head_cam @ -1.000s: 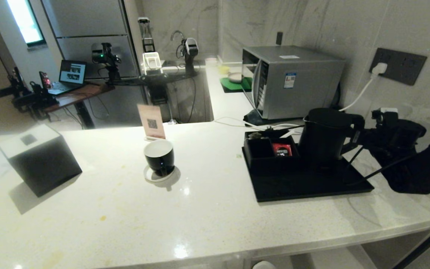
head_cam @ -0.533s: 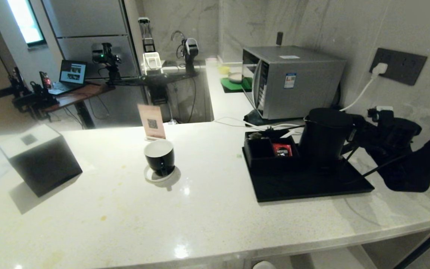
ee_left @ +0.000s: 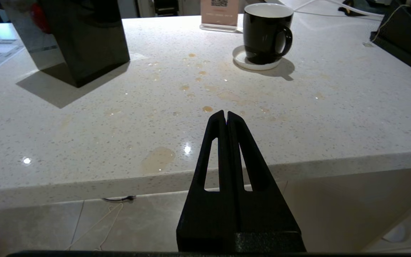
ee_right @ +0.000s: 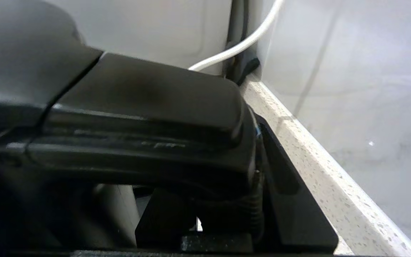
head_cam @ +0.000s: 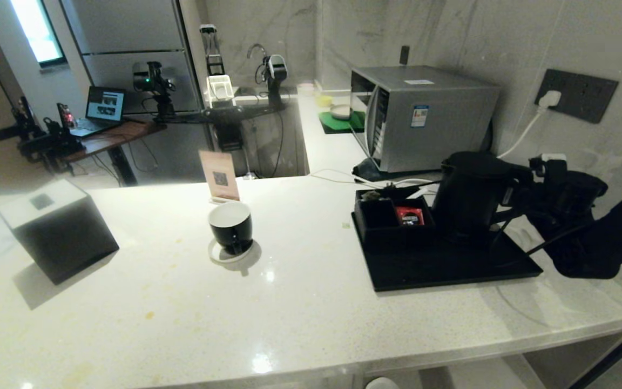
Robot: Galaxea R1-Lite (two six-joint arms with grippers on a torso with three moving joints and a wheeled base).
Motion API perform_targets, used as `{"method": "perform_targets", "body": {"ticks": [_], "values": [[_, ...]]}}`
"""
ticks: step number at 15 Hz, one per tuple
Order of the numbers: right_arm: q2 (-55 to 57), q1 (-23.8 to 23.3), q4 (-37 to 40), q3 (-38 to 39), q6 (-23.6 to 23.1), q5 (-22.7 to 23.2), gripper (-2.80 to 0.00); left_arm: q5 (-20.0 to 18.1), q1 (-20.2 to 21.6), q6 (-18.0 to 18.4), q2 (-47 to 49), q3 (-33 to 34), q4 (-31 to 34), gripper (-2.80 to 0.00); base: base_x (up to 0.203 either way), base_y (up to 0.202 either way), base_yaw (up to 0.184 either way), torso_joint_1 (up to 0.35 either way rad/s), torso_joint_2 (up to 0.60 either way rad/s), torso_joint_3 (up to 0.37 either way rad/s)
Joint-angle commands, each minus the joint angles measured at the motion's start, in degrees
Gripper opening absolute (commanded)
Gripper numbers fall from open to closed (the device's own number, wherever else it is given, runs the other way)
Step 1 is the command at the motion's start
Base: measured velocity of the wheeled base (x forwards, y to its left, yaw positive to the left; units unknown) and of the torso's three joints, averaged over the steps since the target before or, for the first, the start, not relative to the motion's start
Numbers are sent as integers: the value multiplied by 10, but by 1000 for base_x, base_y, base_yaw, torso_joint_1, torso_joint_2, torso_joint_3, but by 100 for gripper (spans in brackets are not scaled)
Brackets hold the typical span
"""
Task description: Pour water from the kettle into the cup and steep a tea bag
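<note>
The right gripper (head_cam: pixel 519 186) grasps the handle of the kettle (head_cam: pixel 470 192) on the black tray (head_cam: pixel 451 267), beside a box (head_cam: pixel 389 219) holding a red packet (head_cam: pixel 409 216), while the empty cup (head_cam: pixel 230 227) stands well apart on a saucer (head_cam: pixel 219 255).

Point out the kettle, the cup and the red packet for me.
kettle (head_cam: pixel 467 200), head view, on its black body.
cup (head_cam: pixel 231 228), head view, on its outer black wall.
red packet (head_cam: pixel 409 216), head view, on its front face.

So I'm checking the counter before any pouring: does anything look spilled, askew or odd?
Yes: yellowish-brown dried-looking stains dot the countertop in front of the cup, with a larger blotch near the front edge. The cup stands upright on its coaster; nothing else looks askew.
</note>
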Motion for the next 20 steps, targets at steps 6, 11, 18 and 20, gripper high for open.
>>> {"method": "perform_targets", "body": {"ticks": [6, 11, 18, 20], "values": [[-47, 6, -11, 42, 8, 0, -280, 0, 0, 0, 1, 0, 0, -280, 0, 0, 0, 0, 0, 0], [-87, 5, -18, 85, 13, -1, -280, 0, 0, 0, 1, 0, 0, -280, 0, 0, 0, 0, 0, 0], [-170, 3, -17, 163, 28, -1, -280, 0, 0, 0, 1, 0, 0, -280, 0, 0, 0, 0, 0, 0], [-202, -1, -15, 185, 29, -1, -280, 0, 0, 0, 1, 0, 0, -280, 0, 0, 0, 0, 0, 0]]}}
